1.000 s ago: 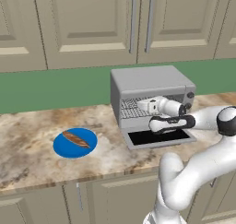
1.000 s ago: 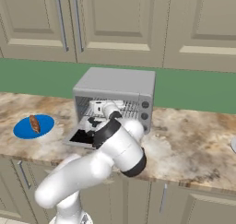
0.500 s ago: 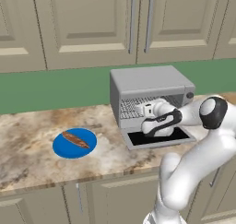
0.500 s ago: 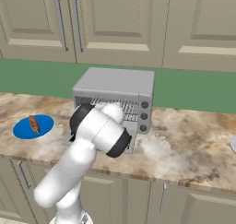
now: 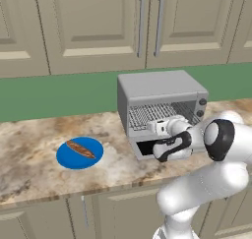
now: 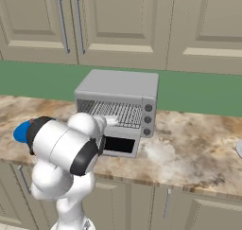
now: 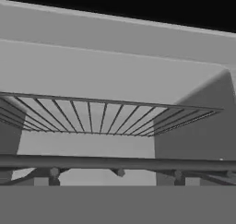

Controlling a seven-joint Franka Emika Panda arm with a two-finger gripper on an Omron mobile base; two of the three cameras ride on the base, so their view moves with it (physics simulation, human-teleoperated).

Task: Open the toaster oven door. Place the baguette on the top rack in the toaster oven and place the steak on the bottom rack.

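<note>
The arm has swung round since a second ago: its big elbow joint now sits lower and nearer the cameras, and the wrist has drawn back a little from the oven mouth while the oven, plate and bread stay put. The end effector (image 5: 151,127) hangs right at the front opening of the toaster oven (image 5: 160,88), pointing into the cavity, with the white forearm stretched across the lowered flap. The fingertips themselves are too small to judge from the base cameras, but the jaws stand wide apart and carry nothing.

The toaster oven door (image 6: 119,145) lies folded down flat in front of the box, its black glass facing up, hinged along the lower edge. From the hand camera the bottom rack (image 7: 106,114) spreads out as a fan of silver wires across the grey interior, bare, with a dark bar running across below it. Whether that lower bar belongs to the top rack cannot be told.

Over on the left of the marbled bench (image 5: 29,149), well apart from the oven, the blue plate (image 5: 74,157) carries the baguette (image 5: 80,148), lying diagonally across it. In the right base view a sliver of that blue plate peeks out behind the robot's shoulder. Cream cabinet doors (image 5: 93,26) and a green wall strip run behind it all.
</note>
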